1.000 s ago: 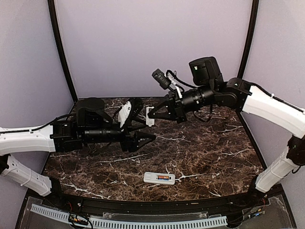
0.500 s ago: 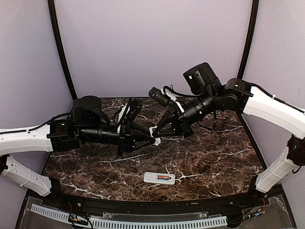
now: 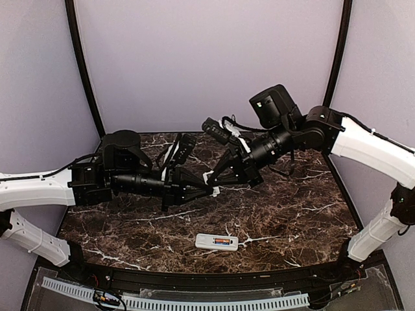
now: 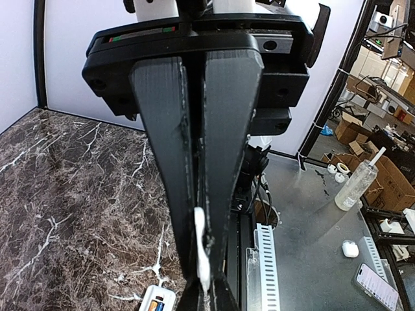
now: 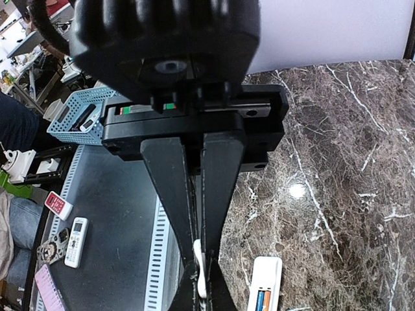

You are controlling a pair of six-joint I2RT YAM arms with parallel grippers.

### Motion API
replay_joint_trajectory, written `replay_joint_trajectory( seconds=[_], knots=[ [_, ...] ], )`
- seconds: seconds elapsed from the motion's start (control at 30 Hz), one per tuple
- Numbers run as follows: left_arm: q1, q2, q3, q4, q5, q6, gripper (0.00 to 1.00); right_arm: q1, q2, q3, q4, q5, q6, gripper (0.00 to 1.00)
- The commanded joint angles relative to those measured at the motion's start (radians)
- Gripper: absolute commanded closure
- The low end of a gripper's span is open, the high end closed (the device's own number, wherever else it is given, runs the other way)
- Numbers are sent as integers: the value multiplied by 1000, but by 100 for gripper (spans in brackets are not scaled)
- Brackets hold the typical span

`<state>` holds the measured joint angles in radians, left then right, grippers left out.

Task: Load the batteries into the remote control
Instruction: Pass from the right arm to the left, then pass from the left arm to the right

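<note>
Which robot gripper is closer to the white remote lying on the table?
Left, but only just. Both pinch one small white piece above the table, behind the remote control. The left gripper sits slightly nearer the front; the right gripper reaches in from farther back.

Dark brown marble-look tabletop (image 3: pixel 292 214) veined in white, closed in behind and at both sides by plain pale lilac walls (image 3: pixel 207 58), with curved black poles (image 3: pixel 83 71) at the back corners. Along the near edge, a white slotted cable duct (image 3: pixel 194 302). Beyond, a cluttered workshop with cardboard boxes (image 4: pixel 355 126) and a blue basket (image 5: pixel 76 115). On the stone, one small bright glint (image 5: pixel 297 191) of lamp light.
</note>
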<state>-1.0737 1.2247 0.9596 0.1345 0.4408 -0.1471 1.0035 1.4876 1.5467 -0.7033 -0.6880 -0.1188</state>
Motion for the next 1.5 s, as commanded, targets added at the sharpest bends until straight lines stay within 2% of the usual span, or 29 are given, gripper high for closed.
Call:
replay_joint_trajectory(
  seconds=[0.0,0.1,0.2,0.3,0.37,0.53,0.63,0.77,0.93,1.03,1.17,1.37,1.47],
  knots=[
    [-1,-23,-27,93,-34,-20,100,17,-13,9,67,-3,14,99],
    [0,-35,-48,130,-48,-29,100,17,-23,-2,89,6,22,90],
    [-1,-45,-60,154,-56,-29,100,18,-27,-8,104,11,25,88],
    [0,-55,-72,168,-49,-26,100,17,-24,-5,105,9,25,98],
    [-1,-61,-80,176,-41,-25,100,17,-22,-4,101,8,25,98],
    [-1,-81,-109,216,-72,-39,100,18,-32,-6,117,20,40,67],
    [0,-83,-129,249,-93,-61,100,17,-52,-14,160,29,55,55],
    [-1,-90,-165,343,-128,-112,100,12,-127,-75,301,83,110,49],
    [-3,-120,-194,491,-159,-136,100,-20,-244,-376,738,175,360,50],
    [-7,-124,-193,547,-169,-138,100,-19,-241,-451,885,166,467,52],
    [-8,-118,-192,575,-161,-143,100,6,-211,-476,988,116,475,51],
    [-11,-116,-194,575,-158,-145,100,11,-189,-473,1039,34,453,55],
    [-11,-119,-186,555,-157,-132,100,11,-191,-471,1033,23,439,60]
  ],
)
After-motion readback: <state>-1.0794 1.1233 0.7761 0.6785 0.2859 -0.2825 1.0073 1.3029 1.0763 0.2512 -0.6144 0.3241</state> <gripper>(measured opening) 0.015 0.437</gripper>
